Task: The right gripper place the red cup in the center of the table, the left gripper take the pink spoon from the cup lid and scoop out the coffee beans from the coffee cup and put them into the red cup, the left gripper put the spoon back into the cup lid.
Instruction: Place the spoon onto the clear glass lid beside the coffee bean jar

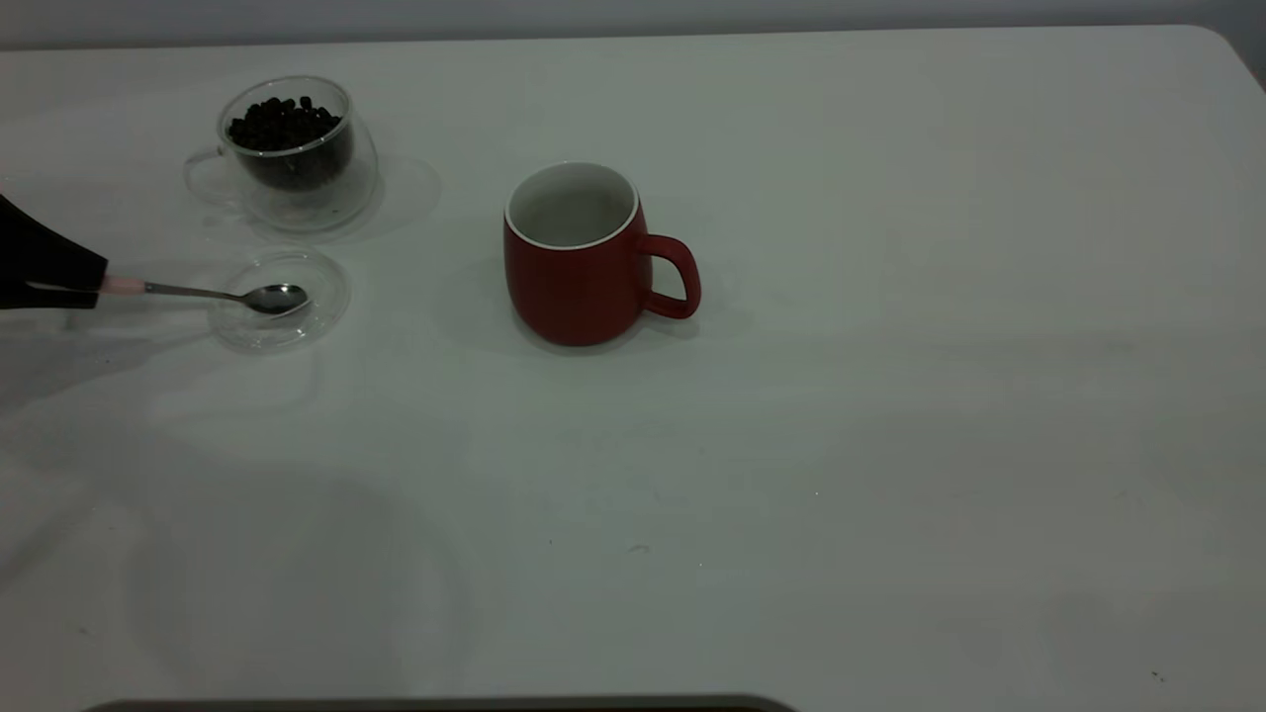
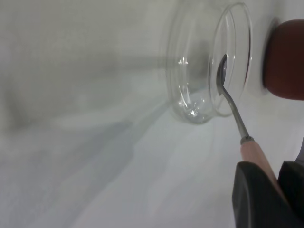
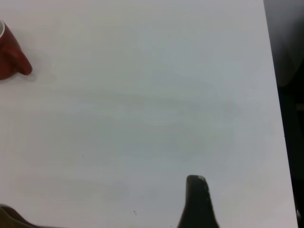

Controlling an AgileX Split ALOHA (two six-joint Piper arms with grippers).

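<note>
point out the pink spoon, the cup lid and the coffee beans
pink spoon point(image 1: 277, 298), exterior view, on its metal bowl
cup lid point(image 1: 331, 282), exterior view, on its clear rim
coffee beans point(image 1: 284, 122), exterior view, on top of the heap

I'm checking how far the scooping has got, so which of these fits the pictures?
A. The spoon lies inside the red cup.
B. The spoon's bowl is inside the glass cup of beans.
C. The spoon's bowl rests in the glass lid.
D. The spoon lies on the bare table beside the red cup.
C: the pink spoon has its metal bowl in the cup lid, while the left gripper is shut on its pink handle.
</note>
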